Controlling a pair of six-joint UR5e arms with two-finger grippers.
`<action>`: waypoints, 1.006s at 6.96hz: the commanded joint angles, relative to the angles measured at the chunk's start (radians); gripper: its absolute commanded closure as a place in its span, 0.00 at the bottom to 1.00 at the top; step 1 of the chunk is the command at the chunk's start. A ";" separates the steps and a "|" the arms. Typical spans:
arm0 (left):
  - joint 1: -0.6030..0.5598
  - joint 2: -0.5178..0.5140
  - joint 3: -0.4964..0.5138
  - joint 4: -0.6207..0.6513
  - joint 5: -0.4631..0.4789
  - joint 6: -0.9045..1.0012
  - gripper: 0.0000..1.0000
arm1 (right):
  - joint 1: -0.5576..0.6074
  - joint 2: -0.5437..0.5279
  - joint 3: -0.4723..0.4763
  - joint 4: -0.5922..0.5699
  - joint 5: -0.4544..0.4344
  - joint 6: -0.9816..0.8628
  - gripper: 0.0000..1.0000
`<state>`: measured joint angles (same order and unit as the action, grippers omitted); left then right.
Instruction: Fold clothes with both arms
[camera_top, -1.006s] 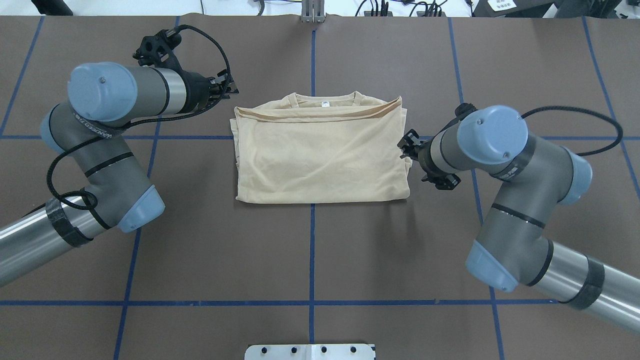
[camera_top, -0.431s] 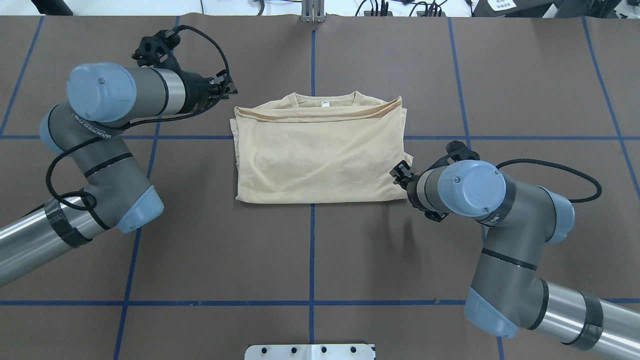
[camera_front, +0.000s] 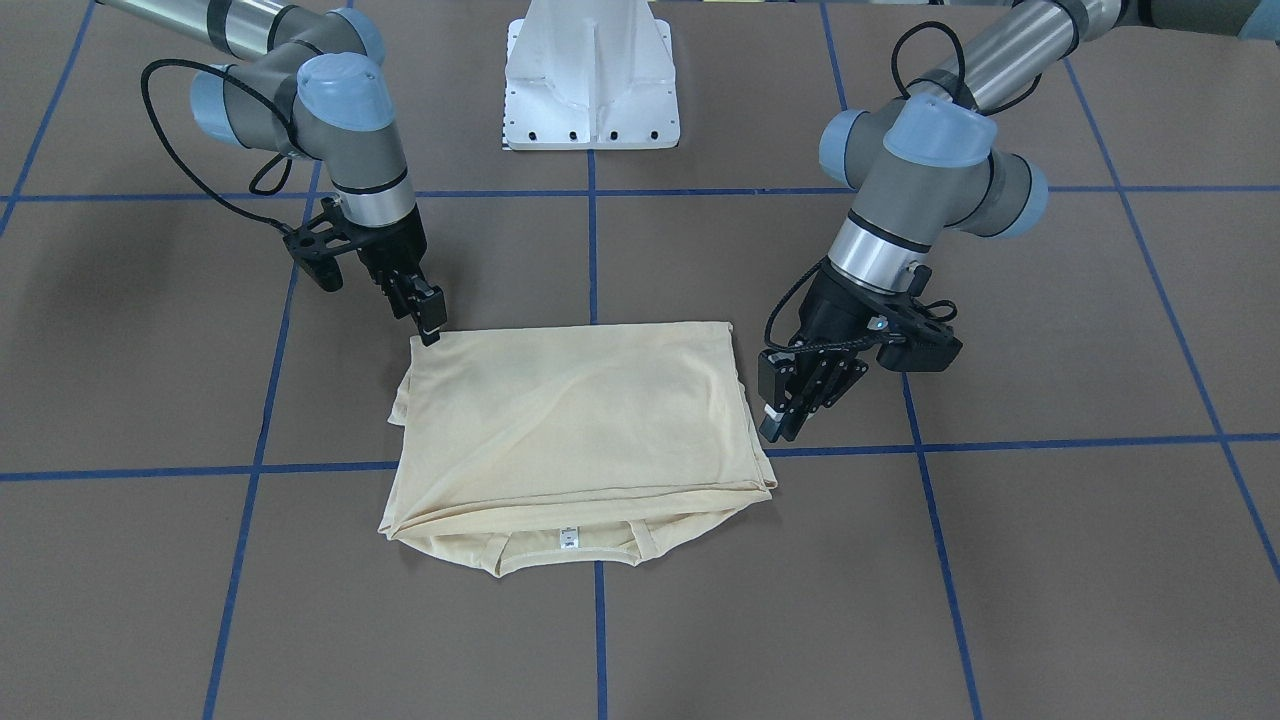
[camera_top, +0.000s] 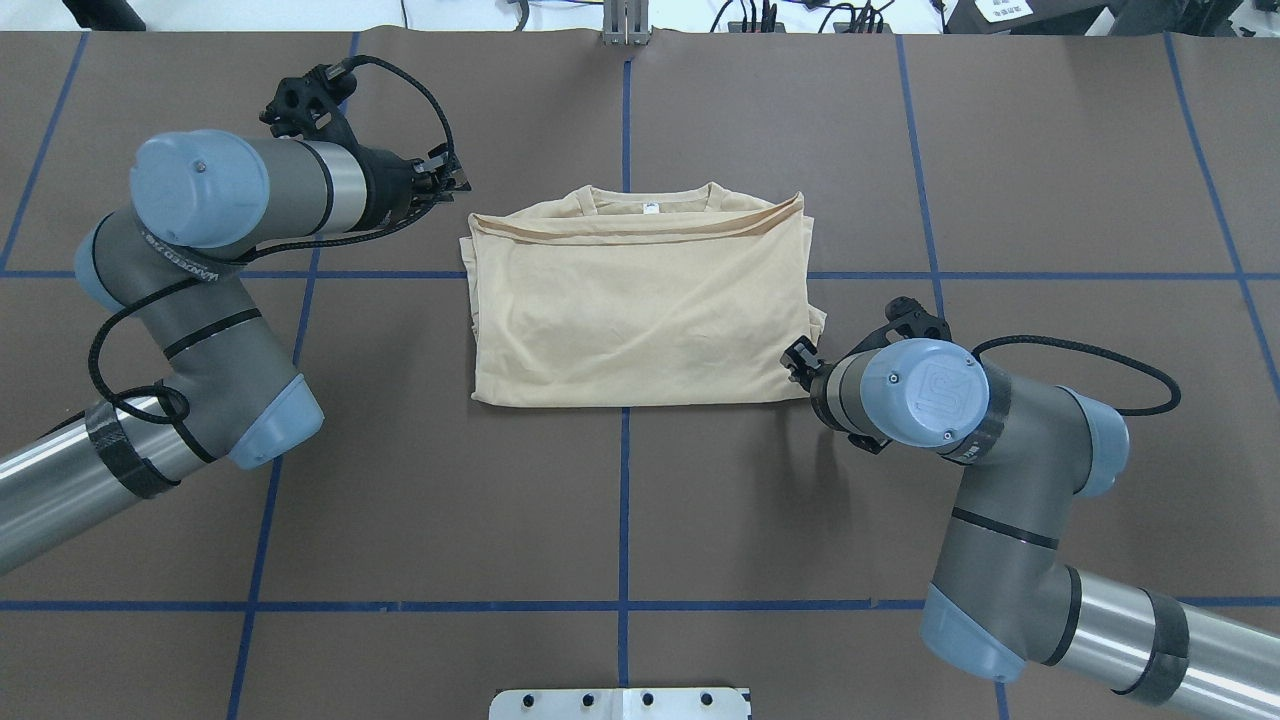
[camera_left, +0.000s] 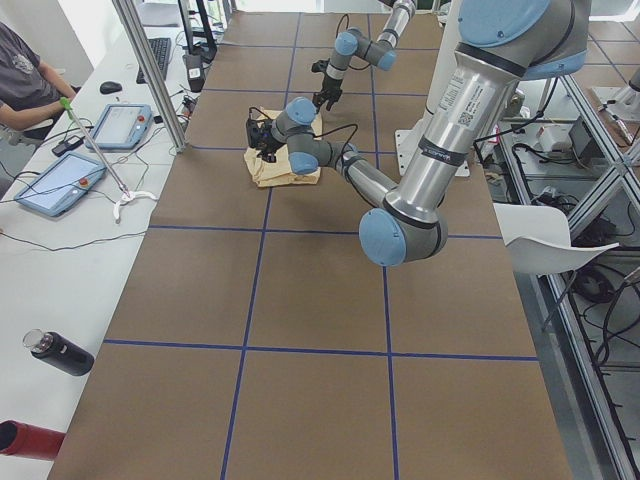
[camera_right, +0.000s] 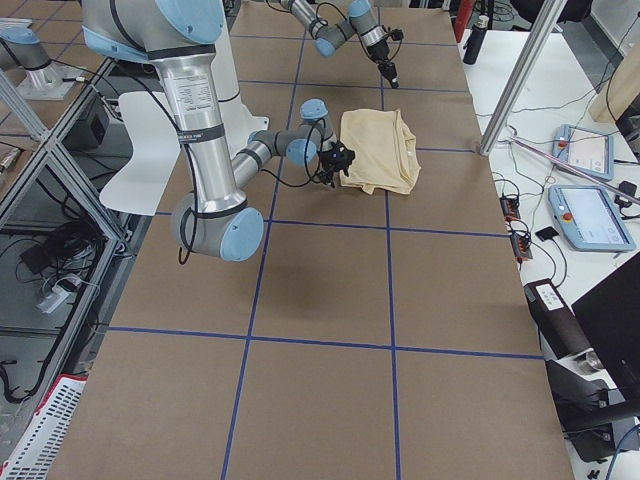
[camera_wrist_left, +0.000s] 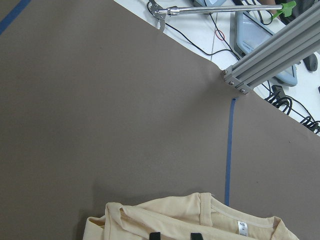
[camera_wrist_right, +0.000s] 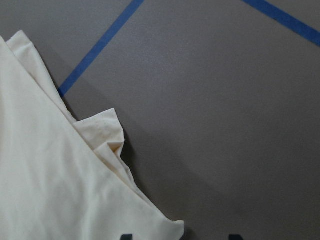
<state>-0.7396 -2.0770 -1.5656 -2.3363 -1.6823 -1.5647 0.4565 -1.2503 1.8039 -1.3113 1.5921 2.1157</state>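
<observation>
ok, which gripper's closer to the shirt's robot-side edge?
Right. The right gripper is at the right corner of the T-shirt's robot-side edge; the left gripper is off its left side, toward the collar end.

— How is the shirt looking on your feed?
— I'm seeing the pale cream-yellow thin-knit long-sleeved T-shirt (camera_top: 640, 320) lying flat, folded into a rectangle, its white neck label (camera_top: 650, 208) showing at the far edge.
— And the arms?
— The grey metal left arm (camera_top: 215, 300) is holding its black left gripper (camera_top: 458, 186) just off the far-left corner. The matching right arm (camera_top: 1000, 470) is holding its right gripper (camera_front: 431, 325) at the near-right corner. Both are keeping their fingers parted.
</observation>
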 joint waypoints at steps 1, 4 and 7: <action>0.000 0.003 -0.001 0.000 0.016 0.000 0.68 | -0.002 0.006 -0.015 0.000 -0.014 -0.002 0.63; -0.001 0.018 -0.001 -0.002 0.018 0.000 0.68 | 0.011 0.011 -0.014 0.019 -0.014 -0.006 1.00; -0.001 0.025 -0.005 -0.002 0.016 0.000 0.68 | 0.022 -0.032 0.050 0.089 -0.004 0.000 1.00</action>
<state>-0.7409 -2.0536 -1.5686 -2.3378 -1.6648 -1.5646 0.4771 -1.2573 1.8121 -1.2281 1.5883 2.1117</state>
